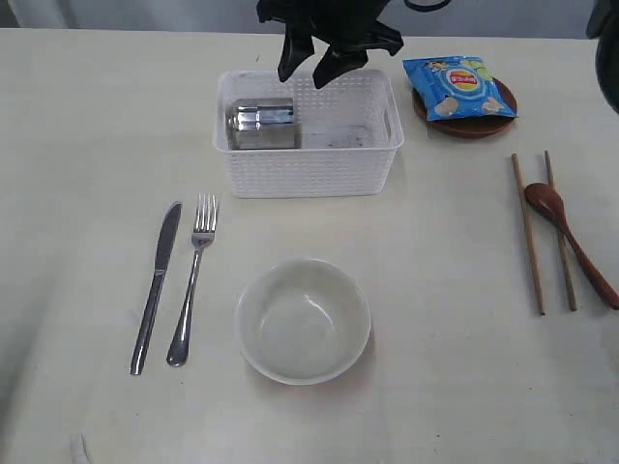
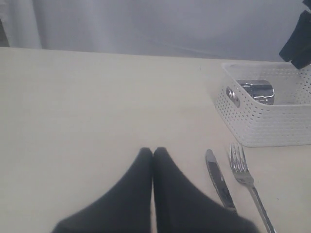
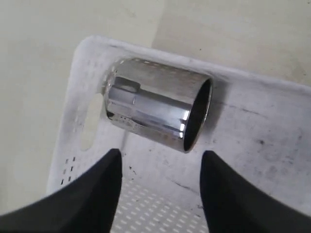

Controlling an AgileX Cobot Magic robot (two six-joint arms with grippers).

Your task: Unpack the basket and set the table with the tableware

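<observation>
The white basket (image 1: 308, 164) stands at the table's (image 1: 87, 145) far middle, with the steel cup (image 1: 261, 126) on its side in the left end. My right gripper (image 1: 309, 75) hangs open just above the basket. In the right wrist view its fingers straddle the basket floor (image 3: 252, 145), and the cup (image 3: 158, 109) lies just beyond the gripper (image 3: 161, 155), untouched. Knife (image 1: 157, 287) and fork (image 1: 193, 280) lie left of the pale bowl (image 1: 303, 321). Chopsticks (image 1: 528, 232) and spoon (image 1: 571, 237) lie at the right. My left gripper (image 2: 153, 151) is shut and empty over bare table, left of the knife (image 2: 219, 179).
A blue chip bag (image 1: 459, 87) rests on the small brown plate (image 1: 488, 126), right of the basket. In the left wrist view the fork (image 2: 245, 172) lies in front of the basket (image 2: 262, 121), with the cup (image 2: 256, 91) inside.
</observation>
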